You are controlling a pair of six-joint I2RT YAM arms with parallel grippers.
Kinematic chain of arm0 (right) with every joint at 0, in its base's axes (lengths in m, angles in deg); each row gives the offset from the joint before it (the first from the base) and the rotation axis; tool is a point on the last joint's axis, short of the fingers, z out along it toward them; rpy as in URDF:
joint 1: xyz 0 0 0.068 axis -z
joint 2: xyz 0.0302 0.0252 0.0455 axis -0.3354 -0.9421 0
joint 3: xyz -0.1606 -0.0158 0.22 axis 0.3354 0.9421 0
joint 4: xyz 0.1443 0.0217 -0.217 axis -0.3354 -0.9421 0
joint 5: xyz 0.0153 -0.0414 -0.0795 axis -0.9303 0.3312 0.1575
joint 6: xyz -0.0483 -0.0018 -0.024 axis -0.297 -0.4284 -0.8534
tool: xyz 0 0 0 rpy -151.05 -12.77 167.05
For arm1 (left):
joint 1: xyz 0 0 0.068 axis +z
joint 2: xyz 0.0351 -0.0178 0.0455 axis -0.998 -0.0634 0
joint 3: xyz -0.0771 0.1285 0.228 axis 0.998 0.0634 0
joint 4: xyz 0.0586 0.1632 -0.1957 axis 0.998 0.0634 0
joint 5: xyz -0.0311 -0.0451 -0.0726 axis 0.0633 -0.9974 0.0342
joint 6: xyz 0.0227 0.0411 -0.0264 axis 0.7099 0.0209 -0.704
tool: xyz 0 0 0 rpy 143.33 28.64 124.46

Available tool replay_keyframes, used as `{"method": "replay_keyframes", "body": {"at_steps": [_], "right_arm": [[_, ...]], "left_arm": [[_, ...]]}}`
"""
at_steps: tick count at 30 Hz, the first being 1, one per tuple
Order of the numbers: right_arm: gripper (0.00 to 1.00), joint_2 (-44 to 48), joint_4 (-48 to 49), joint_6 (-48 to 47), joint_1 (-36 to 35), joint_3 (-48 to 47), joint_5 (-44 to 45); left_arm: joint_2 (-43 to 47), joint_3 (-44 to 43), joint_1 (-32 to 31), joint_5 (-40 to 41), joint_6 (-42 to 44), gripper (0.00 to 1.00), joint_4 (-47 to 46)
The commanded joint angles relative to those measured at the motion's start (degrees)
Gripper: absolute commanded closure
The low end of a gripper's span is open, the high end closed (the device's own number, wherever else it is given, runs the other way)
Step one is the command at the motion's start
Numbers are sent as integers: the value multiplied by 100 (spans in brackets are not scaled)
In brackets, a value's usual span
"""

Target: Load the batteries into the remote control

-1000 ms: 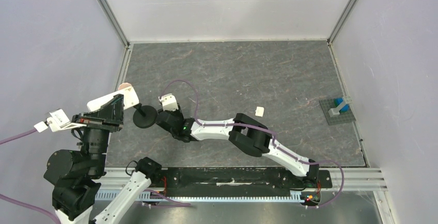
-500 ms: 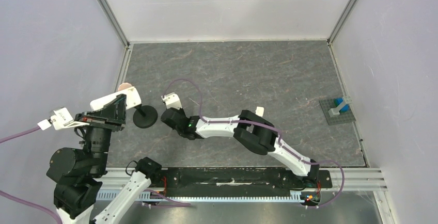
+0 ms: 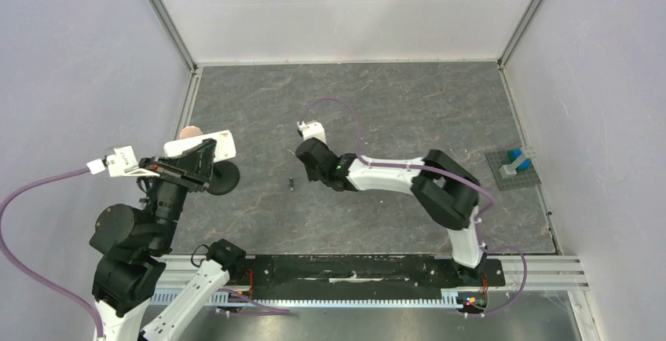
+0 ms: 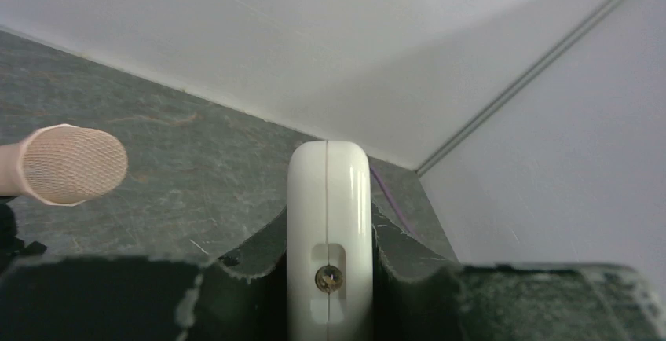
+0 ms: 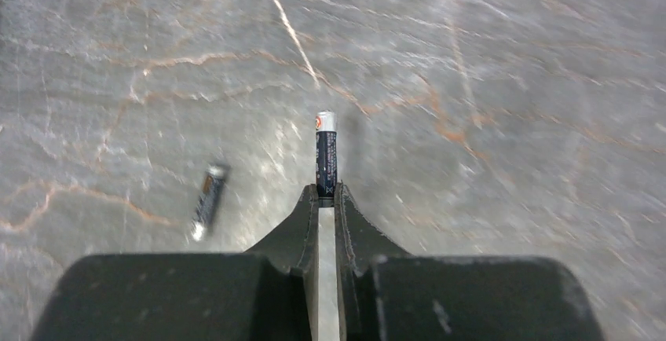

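Note:
My left gripper (image 4: 328, 235) is shut on the white remote control (image 4: 328, 199), which I see edge-on with a screw in its end. From above, the remote (image 3: 200, 146) is held over the table's left side. My right gripper (image 5: 326, 192) is shut on one of the batteries (image 5: 326, 152), a dark cell that sticks out past the fingertips over the table. A second battery (image 5: 208, 199) lies loose on the table to its left. In the top view this loose battery (image 3: 291, 183) lies just left of the right gripper (image 3: 302, 155).
A pink rounded pad (image 4: 71, 164) on a black round-footed stand (image 3: 226, 177) sits beside the left gripper. A grey plate with blue pieces (image 3: 514, 166) lies at the right edge. Walls close the table (image 3: 393, 105) on three sides.
My right arm has swung right and away from the left gripper, and its jaws have shut on a battery. The left gripper has shifted slightly right with the remote.

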State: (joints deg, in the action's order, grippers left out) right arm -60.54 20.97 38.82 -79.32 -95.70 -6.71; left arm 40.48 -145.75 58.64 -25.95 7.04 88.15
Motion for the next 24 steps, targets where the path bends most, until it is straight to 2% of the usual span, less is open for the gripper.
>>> {"method": "replay_keyframes", "body": {"at_steps": [1, 7, 11, 14, 17, 18, 21, 24], "right_arm": [[100, 1007, -236, 39, 119, 926, 58], [99, 2060, -593, 96, 309, 2444, 370], [98, 2272, -823, -30, 369, 2838, 504], [96, 2345, -891, -60, 468, 2926, 211], [79, 2280, -890, -158, 526, 2932, 6], [69, 2248, -890, -199, 559, 2916, -104], [54, 2137, -915, -396, 680, 2779, -326], [50, 1943, -991, -554, 856, 2568, -383]], "left_arm": [[-294, 107, 5, -870, 79, 98, -359], [-413, 594, 5, -1743, -286, 98, -687], [-447, 1085, 3, -2160, -712, 98, -1256], [-542, 1320, 4, -2238, -1034, 98, -1572], [-565, 1494, 4, -2289, -1129, 98, -1934], [-561, 1540, 5, -2234, -1143, 98, -2017], [-562, 1634, 4, -2048, -1165, 98, -2151], [-597, 1716, 4, -2002, -1234, 98, -2266]]}}
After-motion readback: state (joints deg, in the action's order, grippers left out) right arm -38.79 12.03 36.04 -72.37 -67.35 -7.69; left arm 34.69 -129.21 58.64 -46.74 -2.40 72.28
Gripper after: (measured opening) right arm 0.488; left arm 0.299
